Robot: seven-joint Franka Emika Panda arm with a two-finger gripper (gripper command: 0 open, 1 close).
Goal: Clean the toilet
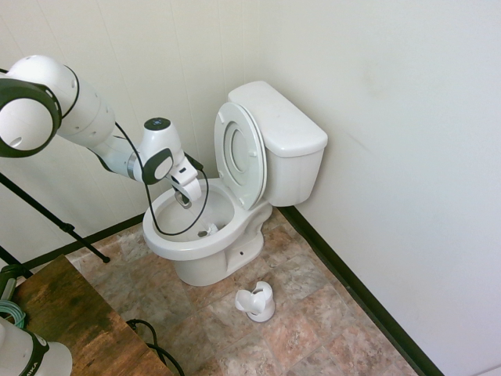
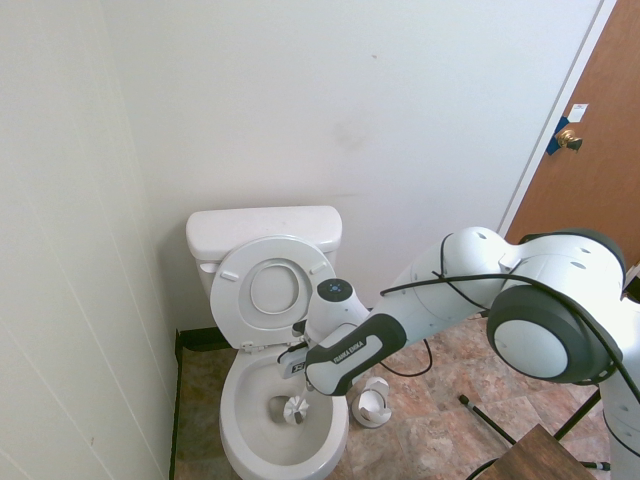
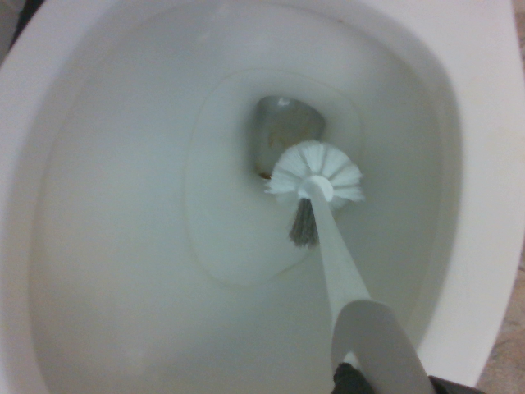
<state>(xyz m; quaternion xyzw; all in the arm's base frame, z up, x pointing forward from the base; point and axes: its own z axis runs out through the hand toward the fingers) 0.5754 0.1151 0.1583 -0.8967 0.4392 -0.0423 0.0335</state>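
White glossy ceramic makes up the toilet, standing in the middle of the first exterior view, its lid raised. The end effector, over the bowl, is clamped on the toilet brush, whose bristly head hangs inside the bowl, near the centre of the wrist view. The toilet should prove heavy, rigid and slippery when wet, chippable if knocked; it needs no lifting. The brush looks light, with a stiff shaft and yielding bristles, best gripped high on its thick handle.
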